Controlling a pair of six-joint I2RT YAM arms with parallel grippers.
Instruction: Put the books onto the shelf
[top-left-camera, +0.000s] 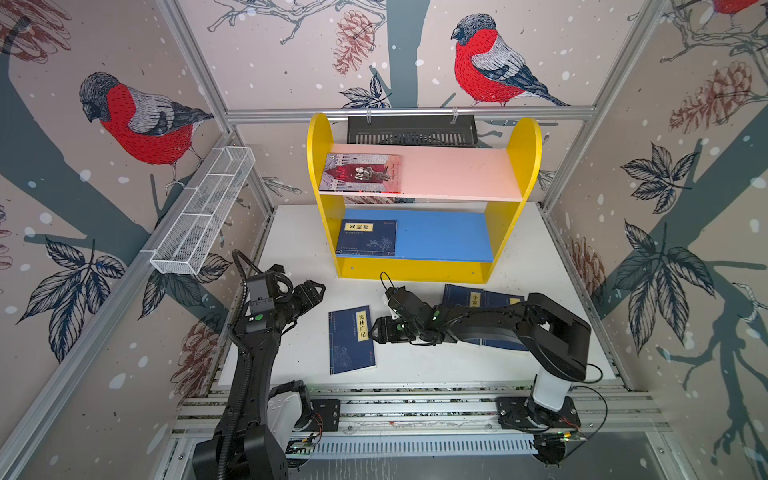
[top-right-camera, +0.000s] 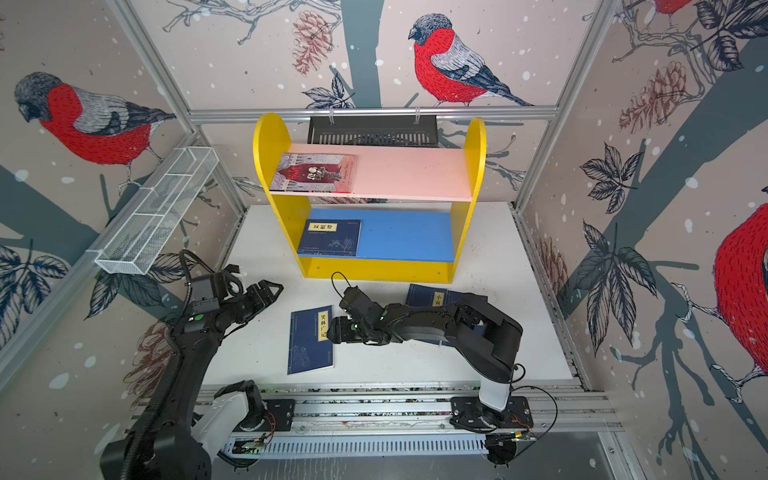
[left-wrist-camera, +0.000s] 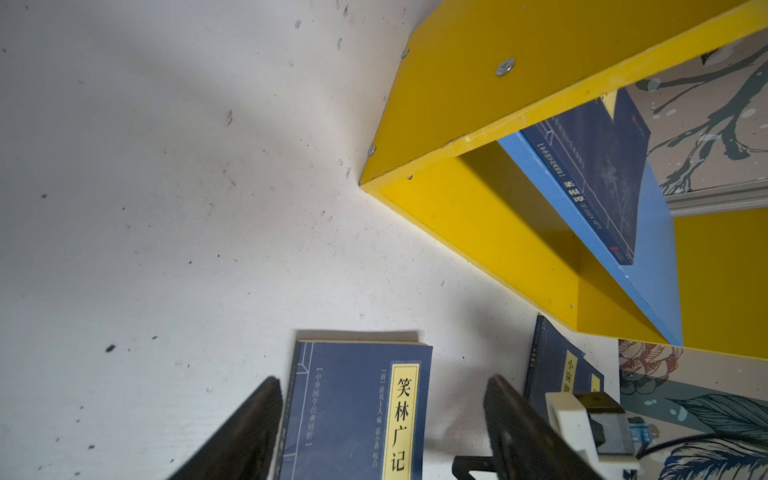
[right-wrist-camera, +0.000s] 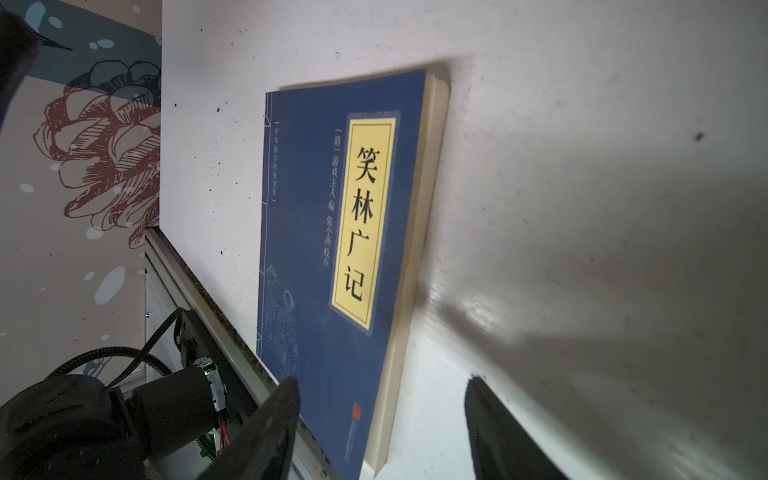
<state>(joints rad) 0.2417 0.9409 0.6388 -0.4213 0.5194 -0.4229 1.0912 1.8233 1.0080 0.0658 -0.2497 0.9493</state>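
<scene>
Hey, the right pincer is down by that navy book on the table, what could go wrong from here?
1. The book lies flat on the table; the open right pincer beside its edge may shove it rather than grip it.
2. The right arm hangs over two more books and could drag them.
3. The open left pincer is close; both reaching in might collide.

Four navy books (top-left-camera: 352, 340), one illustrated book (top-left-camera: 360, 173), one shelf (top-left-camera: 320, 137).

The book (right-wrist-camera: 316, 232) has a matt paper cover; the tabletop (right-wrist-camera: 582, 208) looks faintly glossy, the painted shelf (left-wrist-camera: 478, 104) smooth.
</scene>
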